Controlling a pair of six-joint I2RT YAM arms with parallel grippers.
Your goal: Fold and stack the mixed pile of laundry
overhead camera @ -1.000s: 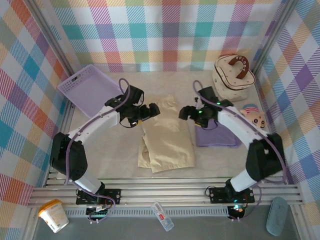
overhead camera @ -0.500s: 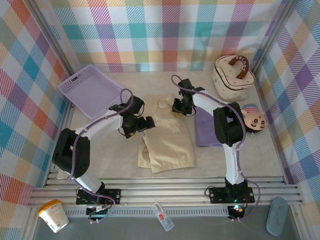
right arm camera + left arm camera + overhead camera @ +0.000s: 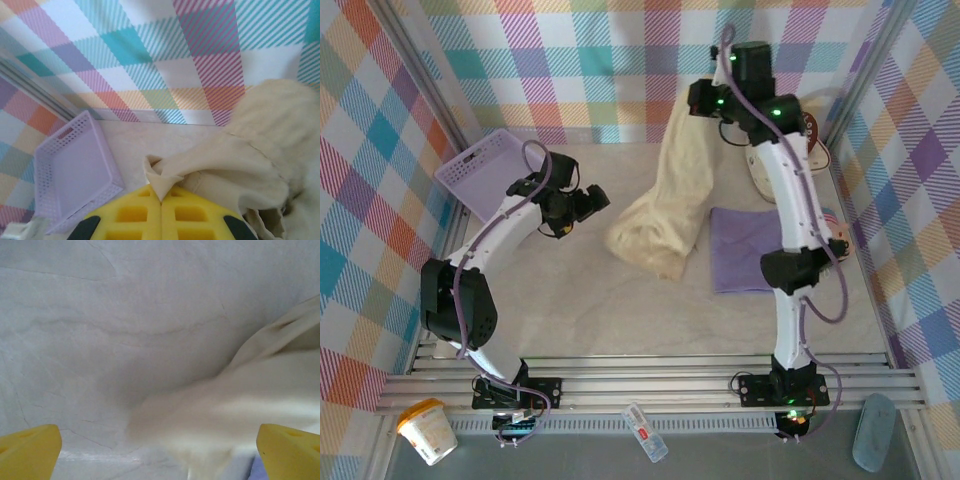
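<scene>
Now, the pale table is seen spread across the middle, and the laundry on it is split in two. The beige-cream garment is held up high at the far side. Its top is pinched by the clenched right gripper, and in the right wrist view a fold of cloth is seen squeezed between the yellow fingertips. The garment's lower end is bunched on the table near the centre. Just to its right, the lavender-purple T-shirt is laid flat as a neat folded rectangle beside the right arm. Whether its left edge is touched by the bunched cloth cannot be told. At the far left, the lavender perforated basket is set by the plaid wall. In the far right corner, the cream round case is partly hidden behind the right arm. The left gripper is held low over bare table, left of the beige heap, with jaws spread wide and nothing gripped. Its yellow fingers are seen far apart at the bottom corners of the left wrist view, and the garment's edge is seen blurred beyond them.
</scene>
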